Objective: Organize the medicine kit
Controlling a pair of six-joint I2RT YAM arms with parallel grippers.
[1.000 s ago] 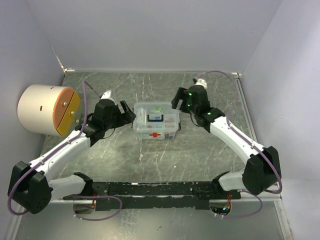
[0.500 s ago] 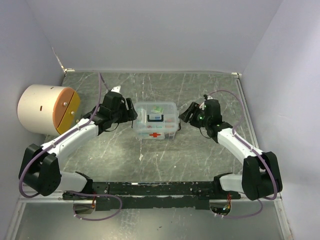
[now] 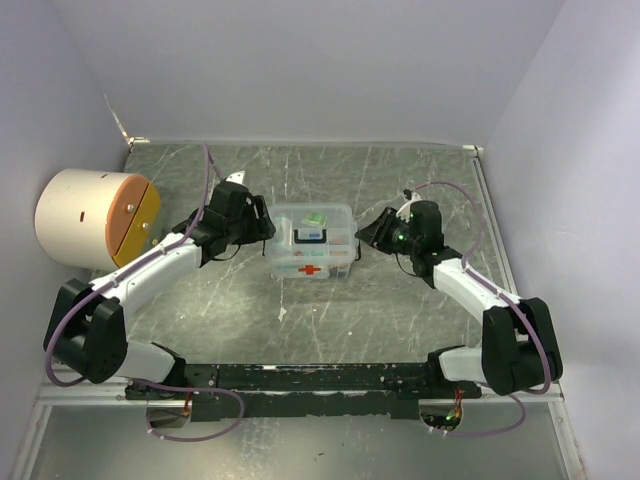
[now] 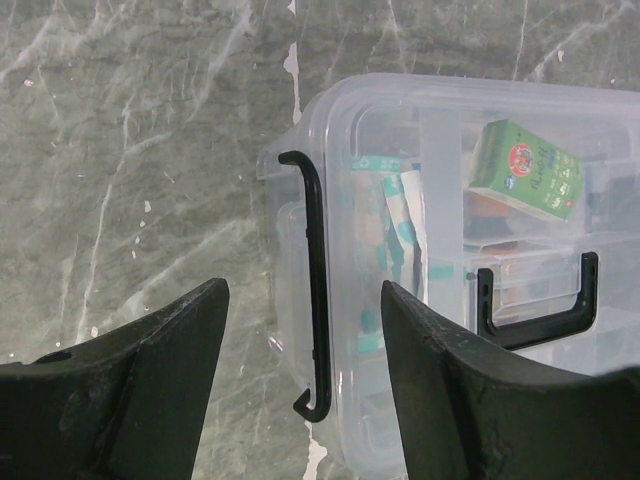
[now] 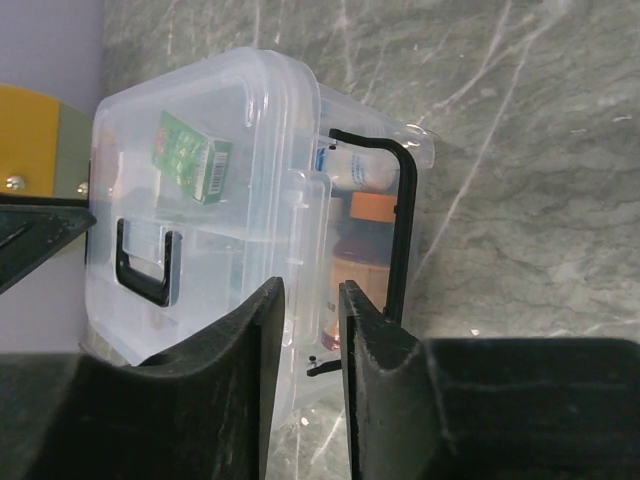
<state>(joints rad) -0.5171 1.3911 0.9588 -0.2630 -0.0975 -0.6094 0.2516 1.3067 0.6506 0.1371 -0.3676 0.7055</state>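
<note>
Far left, a big beige drum (image 3: 82,218) with an orange face sits at the edge of the grey marbled table (image 3: 400,320), well apart from everything else. Next over, the left gripper (image 3: 262,225) is right up at the left end of the medicine kit (image 3: 312,240). In its wrist view the gripper (image 4: 303,290) is spread wide, with the kit's (image 4: 450,250) black left-side latch (image 4: 315,290) lined up in the gap. Can't tell if the fingers actually touch anything.

The kit is a clear plastic box with the lid on, sitting mid-table between the two arms, red cross on its front. Through the lid you can see a green carton (image 4: 525,170), and there's a black handle (image 4: 535,305) on top.

On the right, the right gripper (image 3: 368,232) is just beside the kit's right end. From its wrist cam the gripper (image 5: 308,300) has only a narrow slit between the fingers, holding nothing, and it points at the black right-side latch (image 5: 400,230).
</note>
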